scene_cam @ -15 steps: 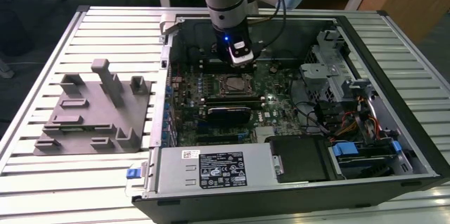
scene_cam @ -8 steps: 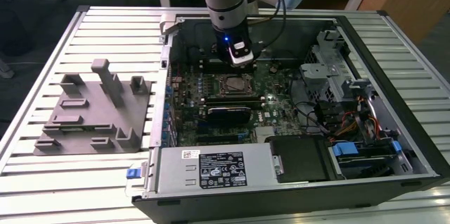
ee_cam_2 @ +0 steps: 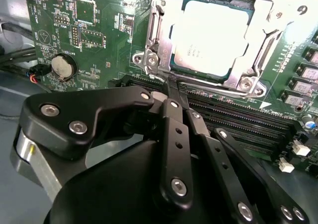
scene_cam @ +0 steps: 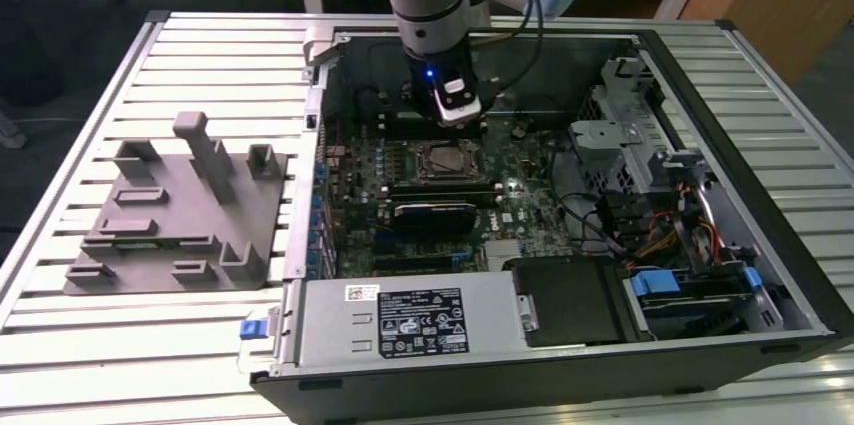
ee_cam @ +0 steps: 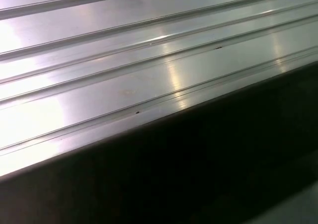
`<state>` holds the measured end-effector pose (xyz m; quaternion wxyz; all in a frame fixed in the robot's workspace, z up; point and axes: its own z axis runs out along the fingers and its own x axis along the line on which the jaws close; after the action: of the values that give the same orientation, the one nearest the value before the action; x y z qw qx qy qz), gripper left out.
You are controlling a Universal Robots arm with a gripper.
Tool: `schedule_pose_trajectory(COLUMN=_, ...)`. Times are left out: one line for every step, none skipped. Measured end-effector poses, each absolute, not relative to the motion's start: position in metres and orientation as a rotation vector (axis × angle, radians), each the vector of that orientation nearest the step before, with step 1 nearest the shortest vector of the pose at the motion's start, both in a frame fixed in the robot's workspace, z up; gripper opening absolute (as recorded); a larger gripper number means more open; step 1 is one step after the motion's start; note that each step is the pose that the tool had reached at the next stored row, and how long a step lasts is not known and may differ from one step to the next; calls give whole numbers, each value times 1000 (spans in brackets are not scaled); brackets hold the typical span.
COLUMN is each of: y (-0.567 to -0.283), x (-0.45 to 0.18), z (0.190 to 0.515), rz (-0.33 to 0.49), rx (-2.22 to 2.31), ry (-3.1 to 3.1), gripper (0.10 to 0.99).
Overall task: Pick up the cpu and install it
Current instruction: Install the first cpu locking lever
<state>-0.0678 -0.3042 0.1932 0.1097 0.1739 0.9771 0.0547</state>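
The cpu (ee_cam_2: 211,40), a flat silver-white square, sits in the socket's metal frame (ee_cam_2: 154,60), upper right of the second wrist view. The gripper (ee_cam_2: 171,92) below it is clenched on nothing.

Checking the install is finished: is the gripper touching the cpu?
Apart. In the second wrist view the gripper sits short of the cpu, with socket frame between.

Nothing here reads clearly from where I stand. The power supply (scene_cam: 400,330) carries a black label (scene_cam: 423,323) of tiny white print and symbols, with a small white sticker (scene_cam: 362,293) beside it. In the second wrist view, faint dark lettering sits on the cpu (ee_cam_2: 208,37), and the motherboard (ee_cam_2: 74,30) has illegible white markings.
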Motion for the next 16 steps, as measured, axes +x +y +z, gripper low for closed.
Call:
schedule_pose_trajectory(y=-304, x=-68, z=194, rz=160, rx=511, ry=2873, gripper=106)
schedule_pose_trajectory(y=-304, x=-68, z=195, rz=160, rx=511, ry=2873, gripper=106)
schedule_pose_trajectory(y=-304, x=-68, z=196, rz=160, rx=511, ry=2873, gripper=106)
schedule_pose_trajectory(y=-304, x=-68, z=197, rz=160, rx=511, ry=2873, gripper=106)
schedule_pose_trajectory(y=-304, x=-68, z=198, rz=160, rx=511, ry=2873, gripper=106)
schedule_pose_trajectory(y=-304, x=-68, z=199, rz=160, rx=511, ry=2873, gripper=106)
schedule_pose_trajectory(y=-304, x=-68, z=200, rz=160, rx=511, ry=2873, gripper=106)
schedule_pose_trajectory(y=-304, x=-68, z=201, rz=160, rx=512, ry=2873, gripper=106)
schedule_pose_trajectory(y=-304, x=-68, z=201, rz=160, rx=512, ry=2872, gripper=106)
schedule_pose_trajectory(y=-304, x=-68, z=201, rz=160, rx=512, ry=2872, gripper=106)
schedule_pose_trajectory(y=-304, x=-68, z=201, rz=160, rx=512, ry=2872, gripper=106)
schedule_pose_trajectory(y=-304, x=-68, z=201, rz=160, rx=512, ry=2873, gripper=106)
schedule_pose_trajectory(y=-304, x=-68, z=201, rz=160, rx=512, ry=2873, gripper=106)
schedule_pose_trajectory(y=-304, x=-68, z=201, rz=159, rx=512, ry=2873, gripper=106)
schedule_pose_trajectory(y=-304, x=-68, z=201, rz=155, rx=512, ry=2876, gripper=106)
schedule_pose_trajectory(y=-304, x=-67, z=201, rz=151, rx=513, ry=2882, gripper=106)
